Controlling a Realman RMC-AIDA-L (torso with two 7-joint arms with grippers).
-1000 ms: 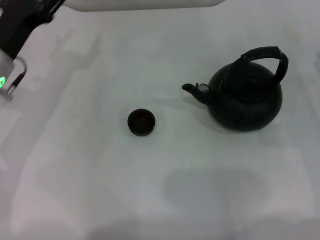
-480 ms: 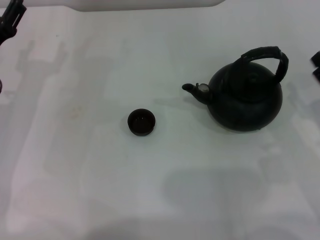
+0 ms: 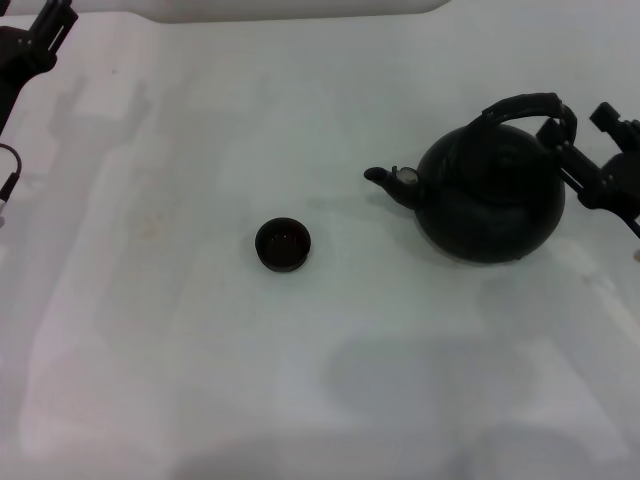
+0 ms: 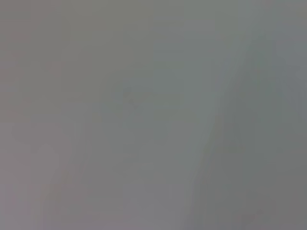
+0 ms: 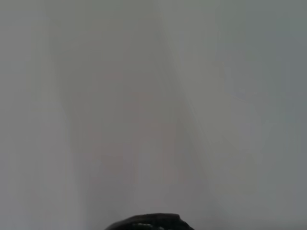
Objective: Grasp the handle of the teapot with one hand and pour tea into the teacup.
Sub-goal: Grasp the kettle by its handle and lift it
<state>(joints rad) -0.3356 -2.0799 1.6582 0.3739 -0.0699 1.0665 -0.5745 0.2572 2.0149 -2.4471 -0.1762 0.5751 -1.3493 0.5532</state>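
Note:
The round black teapot (image 3: 490, 195) stands on the white table at the right, with its stubby spout (image 3: 380, 177) pointing left toward the teacup (image 3: 283, 245). The small dark teacup sits alone near the table's middle. Over the pot's top arches the thick black handle (image 3: 528, 104). My right gripper (image 3: 584, 130) is just right of the handle's right end, open, with one finger close beside it and nothing held. The right wrist view shows only a dark rounded edge of the teapot (image 5: 151, 223) at its border. My left gripper (image 3: 40, 35) is at the far left corner, partly out of view.
The white table (image 3: 300, 380) spreads around both objects. A pale raised edge (image 3: 290, 8) runs along the far side. The left wrist view shows only blank grey surface.
My right gripper has come in from the right edge to beside the teapot's handle. The left arm has drawn back toward the far left corner. Teapot and teacup have not moved.

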